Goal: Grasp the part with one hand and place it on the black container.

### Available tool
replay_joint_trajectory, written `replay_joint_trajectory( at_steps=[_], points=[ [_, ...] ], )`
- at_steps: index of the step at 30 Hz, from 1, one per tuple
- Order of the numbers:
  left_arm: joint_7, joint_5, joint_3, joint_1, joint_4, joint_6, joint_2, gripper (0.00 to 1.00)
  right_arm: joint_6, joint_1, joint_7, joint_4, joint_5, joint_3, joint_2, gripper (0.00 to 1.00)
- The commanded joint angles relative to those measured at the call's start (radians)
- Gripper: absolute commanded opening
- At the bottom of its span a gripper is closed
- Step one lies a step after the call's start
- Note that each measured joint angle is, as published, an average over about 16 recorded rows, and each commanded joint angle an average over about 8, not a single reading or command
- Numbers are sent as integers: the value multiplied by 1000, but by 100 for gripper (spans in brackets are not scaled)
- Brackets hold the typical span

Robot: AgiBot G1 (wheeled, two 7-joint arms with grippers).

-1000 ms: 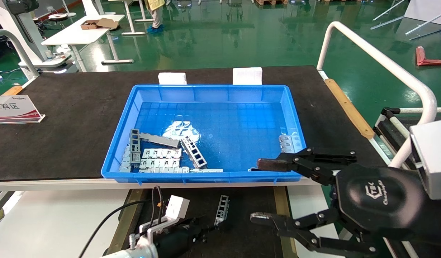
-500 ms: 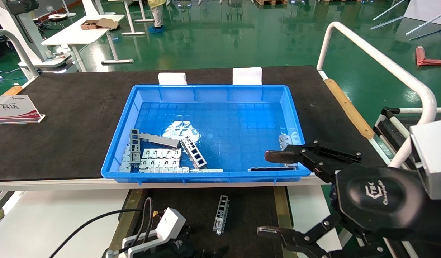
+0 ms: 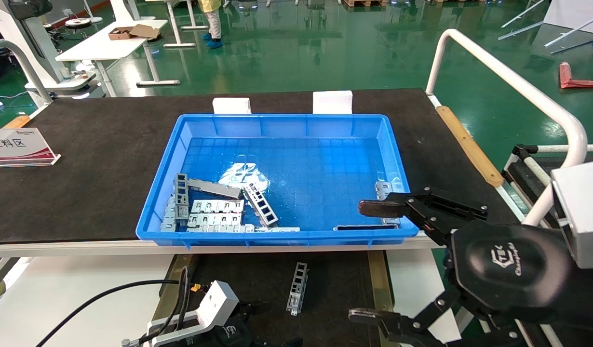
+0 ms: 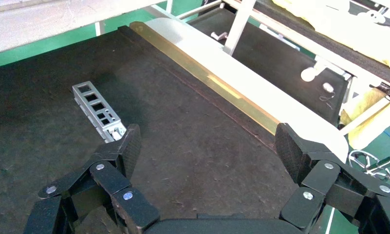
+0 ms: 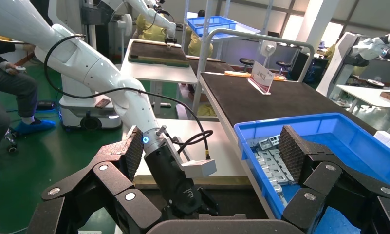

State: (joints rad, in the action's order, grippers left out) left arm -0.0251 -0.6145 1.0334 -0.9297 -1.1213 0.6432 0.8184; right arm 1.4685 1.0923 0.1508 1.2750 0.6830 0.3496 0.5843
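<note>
My left pincer (image 4: 207, 156) hangs with its jaws spread wide and empty, low at the near edge of the black container (image 3: 335, 289); the part (image 3: 297, 287) lies flat on that felt floor just beyond it, so I judge the placing done; my right pincer (image 3: 373, 262) is also spread, empty, near the blue bin (image 3: 277, 120); next I'd pick another bracket there.

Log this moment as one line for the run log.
left gripper: open, empty | right gripper: open, idle | slim silver-grey windowed metal bracket: lying on black felt-floored tray
</note>
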Motion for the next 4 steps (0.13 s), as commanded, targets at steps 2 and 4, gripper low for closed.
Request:
replay_joint_trajectory(
  at_steps=[2, 4],
  points=[
    [11, 6, -6, 1, 9, 17, -2, 100, 0, 0, 0, 0, 0, 0, 0, 100],
    [13, 7, -8, 1, 12, 21, -2, 100, 0, 0, 0, 0, 0, 0, 0, 100]
  ],
)
